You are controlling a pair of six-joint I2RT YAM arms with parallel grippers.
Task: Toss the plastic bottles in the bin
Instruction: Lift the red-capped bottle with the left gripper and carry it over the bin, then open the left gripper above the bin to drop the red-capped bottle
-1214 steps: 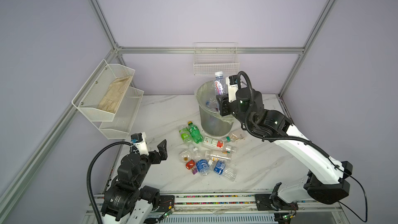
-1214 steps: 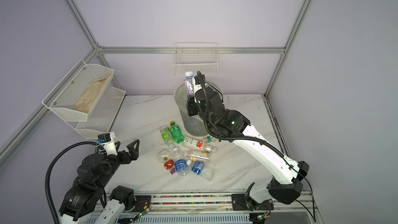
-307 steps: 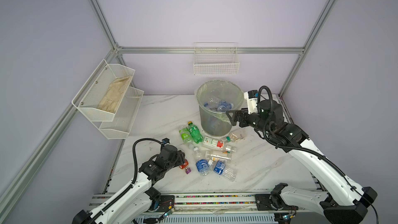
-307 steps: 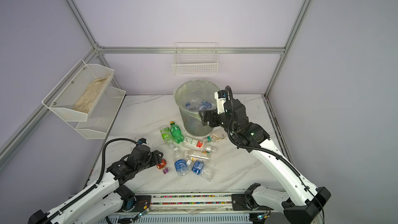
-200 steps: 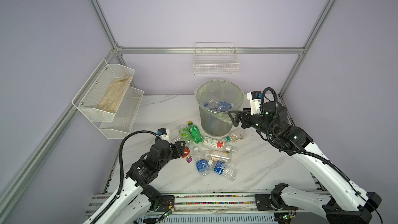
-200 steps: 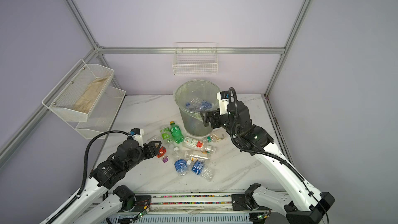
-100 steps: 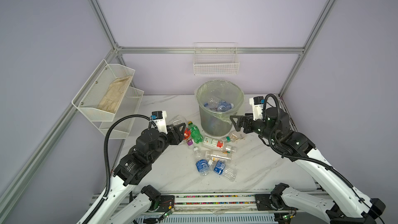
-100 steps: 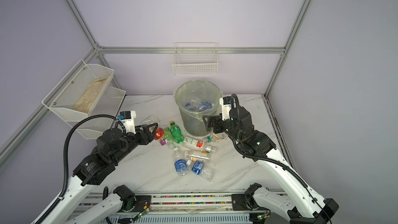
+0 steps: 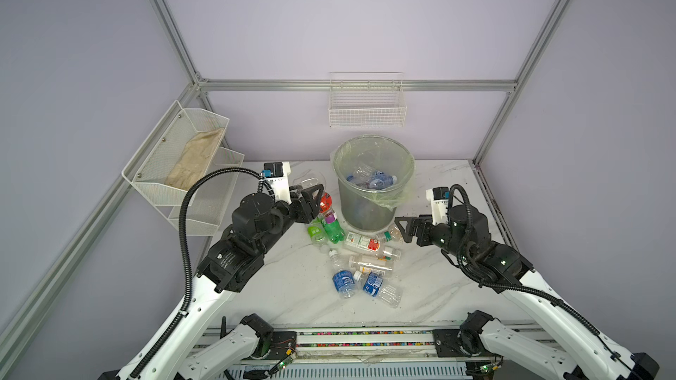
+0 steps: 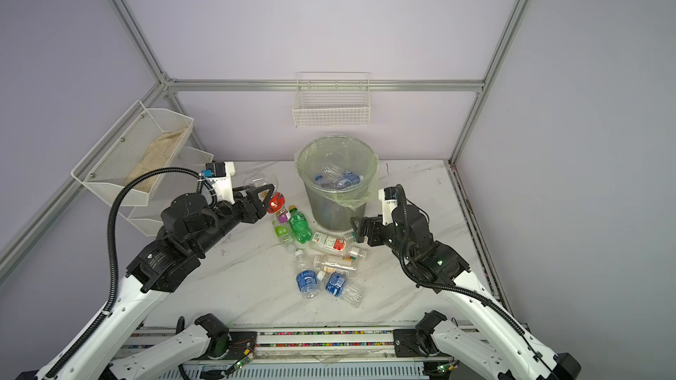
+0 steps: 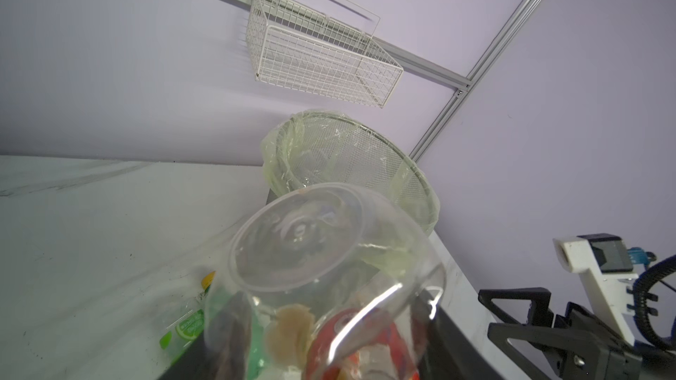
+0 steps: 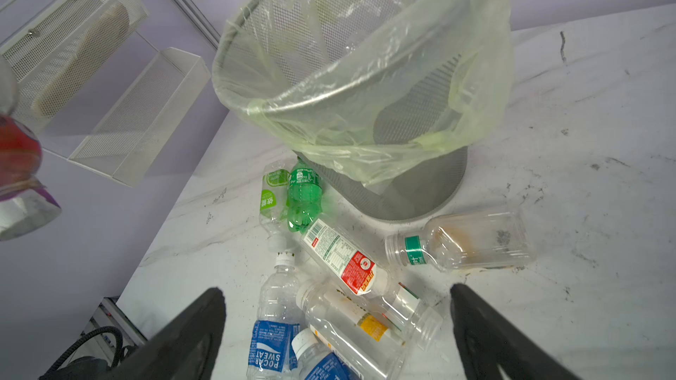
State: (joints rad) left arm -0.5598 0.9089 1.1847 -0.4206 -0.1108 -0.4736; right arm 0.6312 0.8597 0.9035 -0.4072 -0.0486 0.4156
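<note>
Arms (image 9: 234, 261) are both reaching forward from the near edge. Several bottles (image 9: 369, 263) are lying on the table (image 9: 439, 184) between them. The right gripper (image 9: 402, 230) is hovering low, jaws wide and empty. The left gripper (image 9: 316, 197) is clamping one red-labelled bottle (image 9: 325, 202) in the air, just left of the bin (image 9: 365, 210), which is holding several more.

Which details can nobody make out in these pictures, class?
- Left wrist view: the held bottle covers most of the left claw.
- Right wrist view: the liner hides the contents of the bin.
- Both top views: label print on the bottles on the table is too small to read.
</note>
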